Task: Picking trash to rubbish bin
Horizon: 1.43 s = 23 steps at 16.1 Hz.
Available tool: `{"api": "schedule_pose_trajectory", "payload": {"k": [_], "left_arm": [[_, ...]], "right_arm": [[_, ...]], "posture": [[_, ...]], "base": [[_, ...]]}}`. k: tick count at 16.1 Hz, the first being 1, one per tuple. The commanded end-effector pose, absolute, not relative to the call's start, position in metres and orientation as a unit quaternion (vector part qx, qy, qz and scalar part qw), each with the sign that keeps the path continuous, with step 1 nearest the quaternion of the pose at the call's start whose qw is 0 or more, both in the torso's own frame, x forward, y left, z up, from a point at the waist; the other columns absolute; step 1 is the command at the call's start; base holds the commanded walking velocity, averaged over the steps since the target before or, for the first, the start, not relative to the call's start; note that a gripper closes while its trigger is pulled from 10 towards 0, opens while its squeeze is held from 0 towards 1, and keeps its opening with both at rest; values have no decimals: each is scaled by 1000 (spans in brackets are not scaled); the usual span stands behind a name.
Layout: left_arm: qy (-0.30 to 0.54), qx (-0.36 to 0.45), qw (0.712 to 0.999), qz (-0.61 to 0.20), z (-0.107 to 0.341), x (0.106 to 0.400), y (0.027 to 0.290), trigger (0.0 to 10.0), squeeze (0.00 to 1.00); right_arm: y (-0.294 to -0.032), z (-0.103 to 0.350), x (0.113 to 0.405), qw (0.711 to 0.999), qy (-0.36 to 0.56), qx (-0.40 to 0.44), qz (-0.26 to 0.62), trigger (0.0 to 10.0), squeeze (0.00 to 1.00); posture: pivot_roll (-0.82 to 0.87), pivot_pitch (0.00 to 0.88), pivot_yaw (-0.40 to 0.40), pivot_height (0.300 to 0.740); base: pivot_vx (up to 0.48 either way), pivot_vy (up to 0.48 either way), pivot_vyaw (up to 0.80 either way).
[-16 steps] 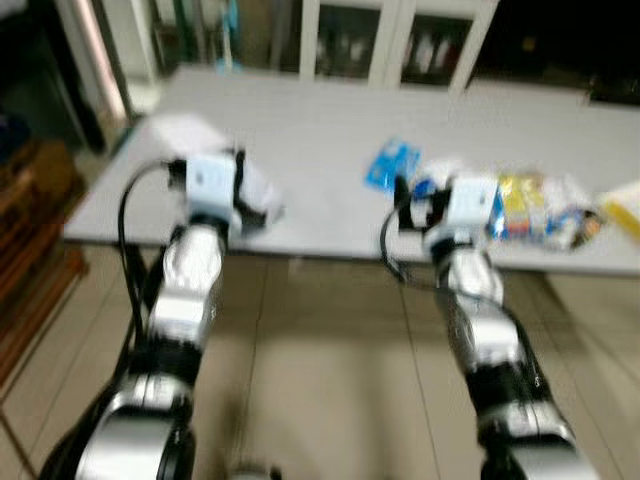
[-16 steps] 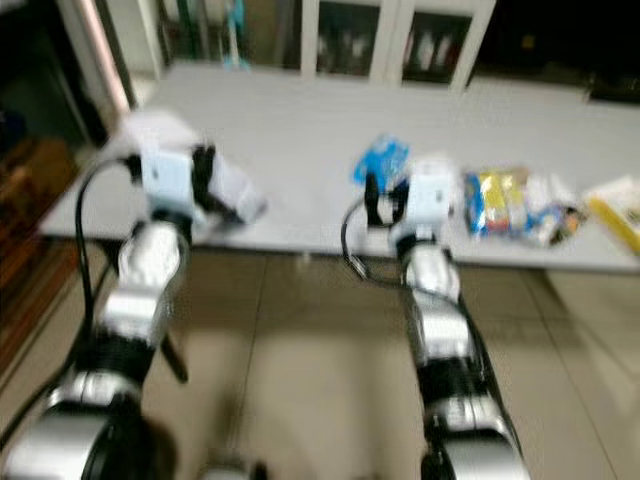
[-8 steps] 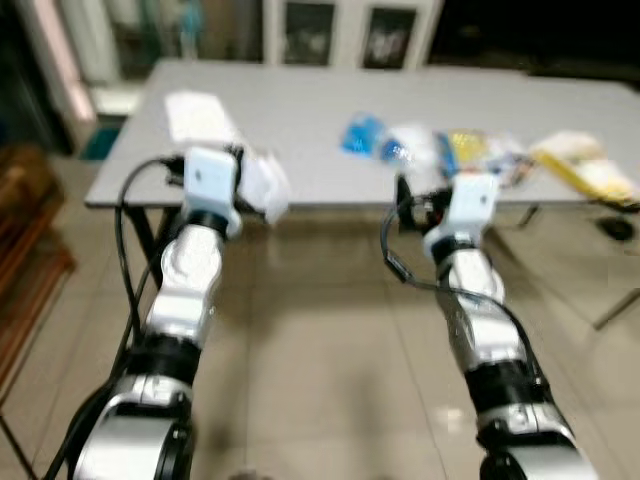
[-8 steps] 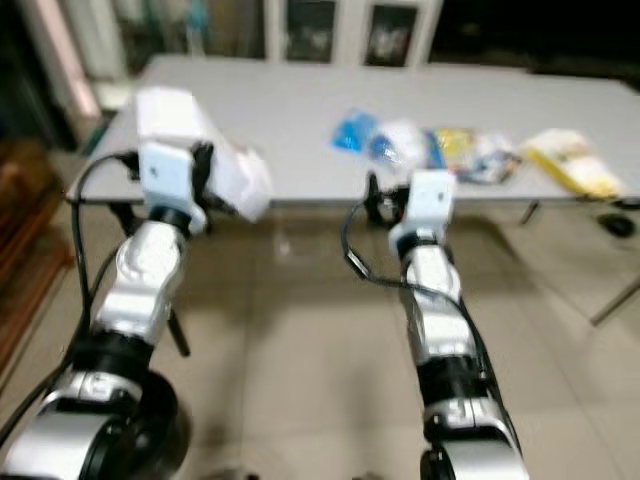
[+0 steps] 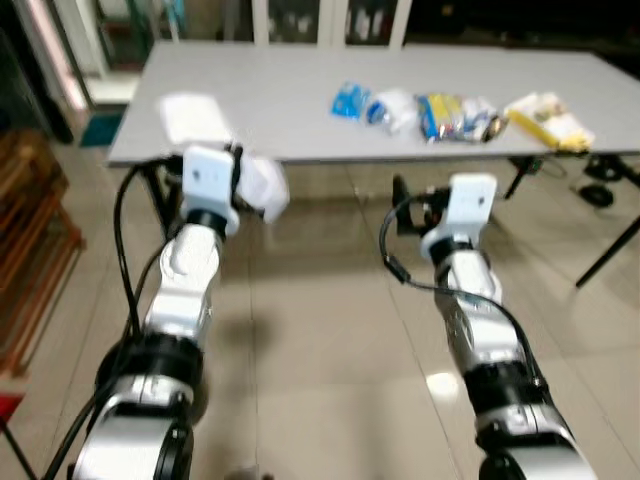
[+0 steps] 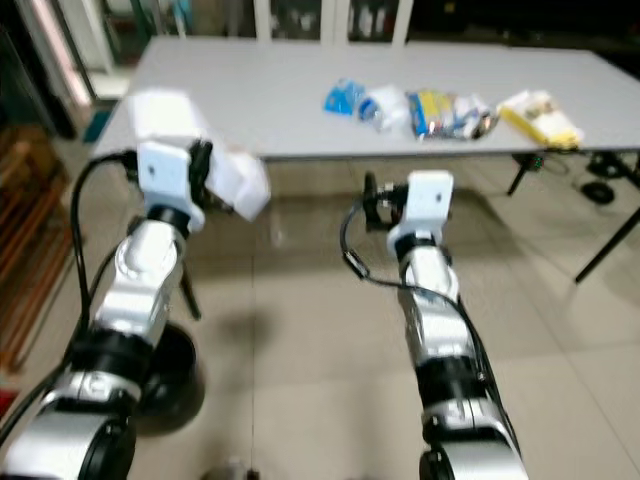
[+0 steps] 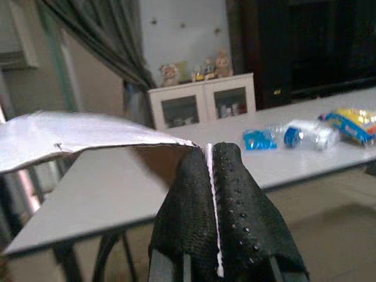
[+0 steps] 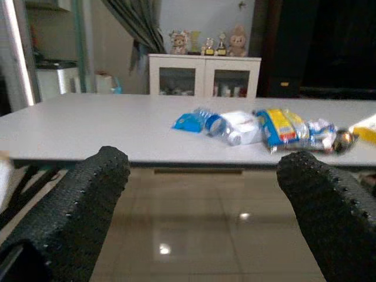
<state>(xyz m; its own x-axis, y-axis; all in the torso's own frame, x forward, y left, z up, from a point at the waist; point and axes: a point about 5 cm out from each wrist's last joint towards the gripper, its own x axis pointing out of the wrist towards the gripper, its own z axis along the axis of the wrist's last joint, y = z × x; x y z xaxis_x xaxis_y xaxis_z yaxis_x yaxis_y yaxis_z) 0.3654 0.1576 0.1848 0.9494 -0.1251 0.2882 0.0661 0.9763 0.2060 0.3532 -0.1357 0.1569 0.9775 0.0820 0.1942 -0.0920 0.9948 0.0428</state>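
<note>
On the grey table (image 5: 300,110) lies trash (image 5: 455,110), above tiled floor (image 5: 330,330).

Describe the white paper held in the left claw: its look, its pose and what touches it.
The white paper is a thin, crumpled, slightly glossy sheet, pinched at one edge between the shut black fingers of the left claw. The rest sticks out free to the side, roughly flat, with a shaded fold beside the fingers. It is held in the air above the tiled floor, short of the grey table, touching nothing else.

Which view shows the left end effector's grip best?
Left wrist view: the left end effector is shut on white paper trash, fingers pressed together. The eye views show the paper from above, fingers mostly hidden.
</note>
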Motion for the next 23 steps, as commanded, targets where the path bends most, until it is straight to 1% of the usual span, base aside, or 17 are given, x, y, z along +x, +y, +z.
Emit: {"api": "schedule_pose_trajectory", "payload": {"k": [1,5,12,17,23], "left_arm": [[-152,93,982,-55,185,366,152,10000,0],[-151,93,983,-55,185,366,152,10000,0],[-136,86,986,-49,178,365,153,10000,0],[-127,82,987,-50,173,364,152,10000,0],[-43,70,996,-42,129,356,160,10000,0]], "right_arm": [[-142,157,353,995,-93,27,36,10000,0],[-141,155,353,995,-90,27,37,10000,0],[-138,148,351,996,-72,16,50,10000,0],[-137,143,350,997,-61,17,54,10000,0],[-140,116,344,998,-11,25,55,10000,0]], "posture": [[3,20,-40,740],[4,25,-41,740],[9,42,-46,740],[11,44,-49,740],[10,46,-46,740]], "base": [[-292,0,0],[-278,0,0],[0,0,0],[0,0,800],[0,0,800]]}}
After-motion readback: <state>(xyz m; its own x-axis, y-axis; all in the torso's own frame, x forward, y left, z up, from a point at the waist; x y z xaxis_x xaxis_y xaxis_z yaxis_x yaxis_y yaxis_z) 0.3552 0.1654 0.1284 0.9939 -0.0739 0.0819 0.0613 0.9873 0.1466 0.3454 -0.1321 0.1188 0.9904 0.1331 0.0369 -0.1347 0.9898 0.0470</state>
